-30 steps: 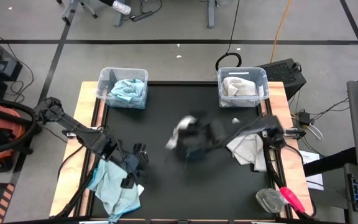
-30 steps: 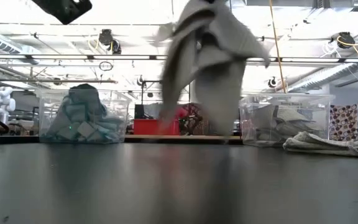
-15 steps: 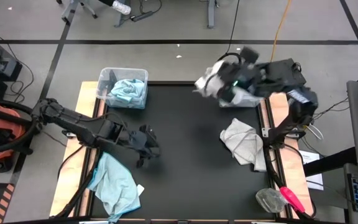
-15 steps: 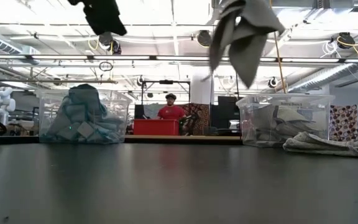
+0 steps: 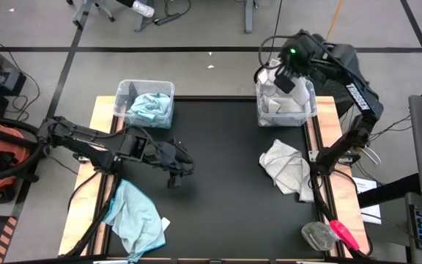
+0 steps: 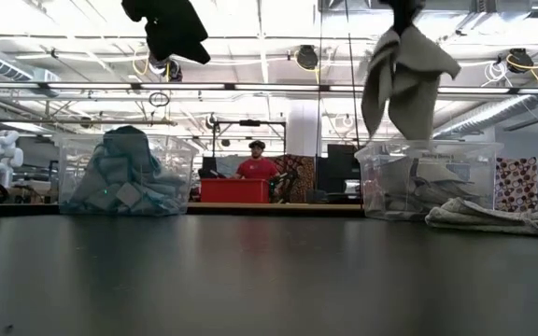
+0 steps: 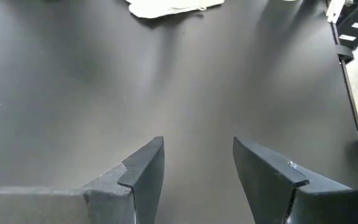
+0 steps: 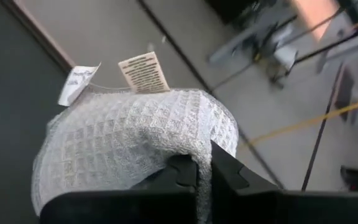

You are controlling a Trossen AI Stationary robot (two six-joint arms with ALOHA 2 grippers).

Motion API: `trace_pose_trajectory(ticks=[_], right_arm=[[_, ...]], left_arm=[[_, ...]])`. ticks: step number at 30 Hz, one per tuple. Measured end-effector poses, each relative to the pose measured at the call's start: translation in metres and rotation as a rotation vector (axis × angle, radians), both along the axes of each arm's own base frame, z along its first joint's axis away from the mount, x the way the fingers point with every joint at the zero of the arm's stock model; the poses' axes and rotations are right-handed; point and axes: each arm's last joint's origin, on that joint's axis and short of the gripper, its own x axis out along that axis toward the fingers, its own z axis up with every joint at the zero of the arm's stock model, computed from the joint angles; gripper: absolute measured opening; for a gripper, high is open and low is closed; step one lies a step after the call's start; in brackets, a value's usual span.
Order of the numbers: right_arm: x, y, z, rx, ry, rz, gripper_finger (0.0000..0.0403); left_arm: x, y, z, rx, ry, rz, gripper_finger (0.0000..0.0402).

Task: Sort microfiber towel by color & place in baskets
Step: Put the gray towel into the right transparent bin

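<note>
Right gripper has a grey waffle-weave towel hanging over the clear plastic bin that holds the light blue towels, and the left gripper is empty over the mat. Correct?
Not quite. The right gripper holds the grey waffle-weave towel over the clear plastic bin holding grey towels, not the clear plastic bin with light blue towels; the high view shows this. The left gripper is open and empty over the black mat.

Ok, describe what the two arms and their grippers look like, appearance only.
Both arms are dark, jointed links. The left gripper has two matte grey-black wedge fingers tapering to blunt tips. The right gripper has the same dark fingers, and a small green light glows on its wrist. No sleeves are visible; the right arm has a white printed marking.
</note>
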Motion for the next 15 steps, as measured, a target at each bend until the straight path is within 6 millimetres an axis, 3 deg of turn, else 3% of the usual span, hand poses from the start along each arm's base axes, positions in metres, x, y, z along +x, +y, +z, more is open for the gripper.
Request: trace_pose_trajectory(ticks=[6, 15], right_arm=[[-0.002, -0.033, -0.044, 0.181, 0.111, -0.057, 0.0], [-0.008, -0.064, -0.128, 0.431, 0.271, -0.122, 0.0001]], left_arm=[[0.001, 0.004, 0.0, -0.002, -0.002, 0.019, 0.0198], [0.001, 0.006, 0.0, -0.002, -0.002, 0.024, 0.0198]])
